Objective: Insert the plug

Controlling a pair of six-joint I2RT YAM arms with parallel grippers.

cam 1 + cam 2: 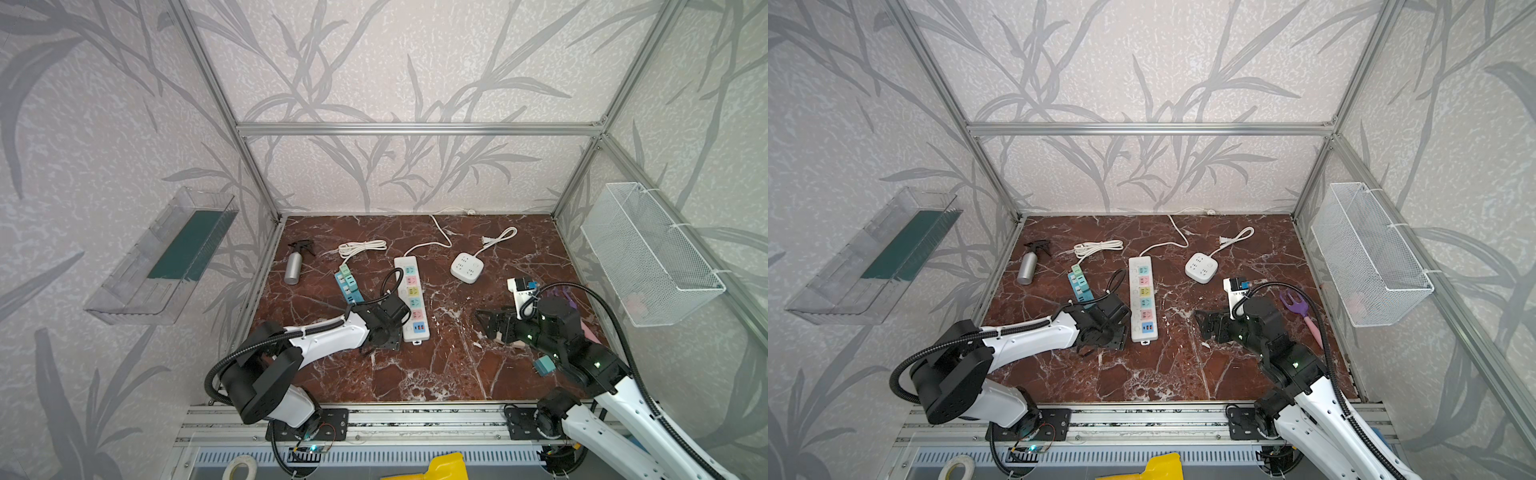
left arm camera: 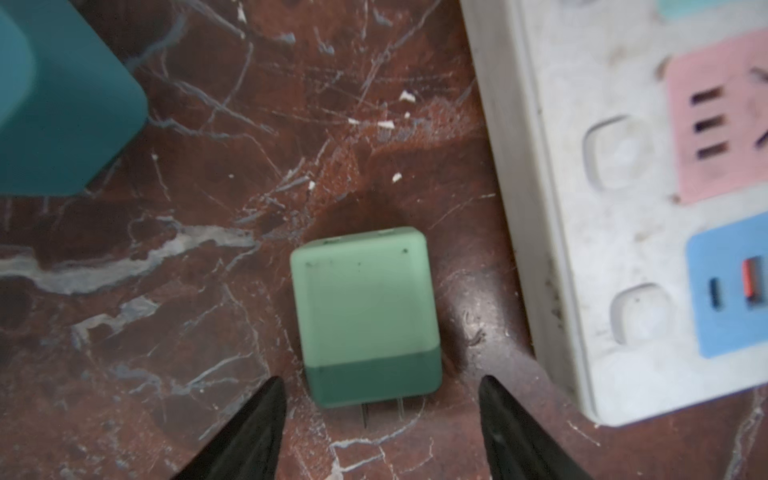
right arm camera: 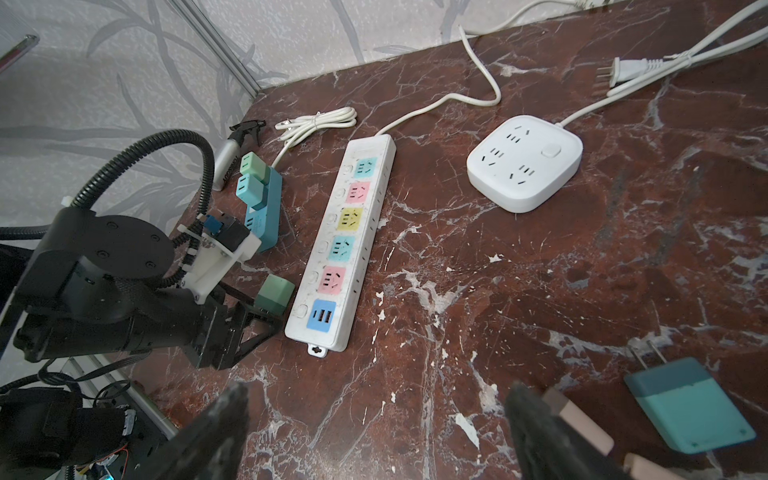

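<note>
A mint-green plug (image 2: 361, 307) lies flat on the marble, its two prongs pointing back at my left gripper (image 2: 381, 384). The jaws stand open, one fingertip on each side of the prong end, and neither touches the plug. The white power strip (image 2: 582, 208) with coloured sockets runs right beside the plug. In the right wrist view the same plug (image 3: 274, 296) sits by the strip's (image 3: 353, 232) USB end. In both top views the left wrist (image 1: 386, 328) hides the plug. My right gripper (image 1: 486, 322) hovers open and empty over bare marble.
A teal plug (image 3: 685, 407) lies by the right arm. A teal strip (image 1: 347, 284) holding small plugs lies left of the white strip. Further back are a white socket hub (image 1: 467, 268), a spray bottle (image 1: 294, 266) and a coiled cable (image 1: 361, 248). A purple fork (image 1: 1293, 303) lies right.
</note>
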